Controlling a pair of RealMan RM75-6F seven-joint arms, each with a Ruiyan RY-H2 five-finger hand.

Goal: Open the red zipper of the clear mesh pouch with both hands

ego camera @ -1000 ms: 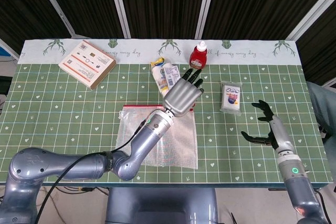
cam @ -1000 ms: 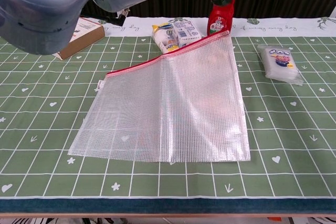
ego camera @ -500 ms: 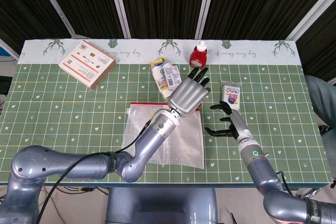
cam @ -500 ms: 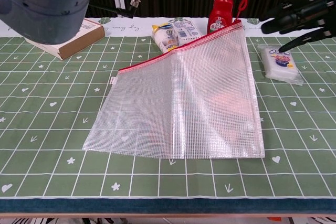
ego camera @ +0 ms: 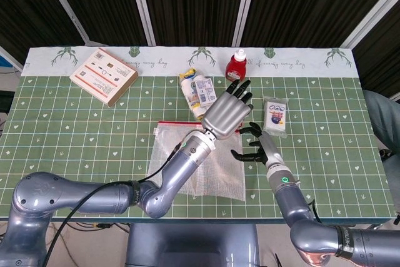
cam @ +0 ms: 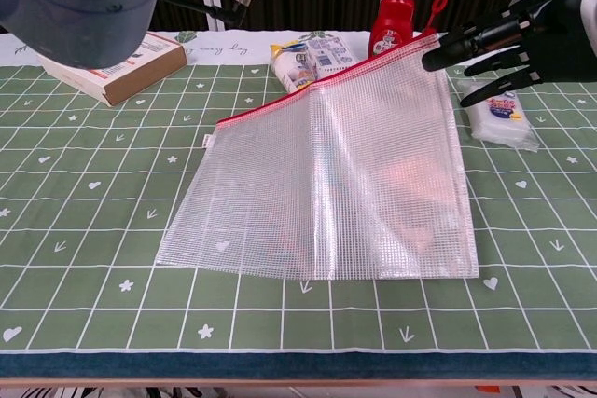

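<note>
R hand (cam: pixel 522 39) beside pouch (cam: pixel 336 174) zip corner

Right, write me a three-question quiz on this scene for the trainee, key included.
1. True or false: the mesh pouch lies completely flat on the table.
2. In the chest view, what stands just behind the pouch's raised corner? A) red bottle B) blue mug C) banana
3. Fill in: the raised corner is held by the ___ hand.
Key: 1 false, one corner is lifted; 2 A; 3 left hand.
</note>
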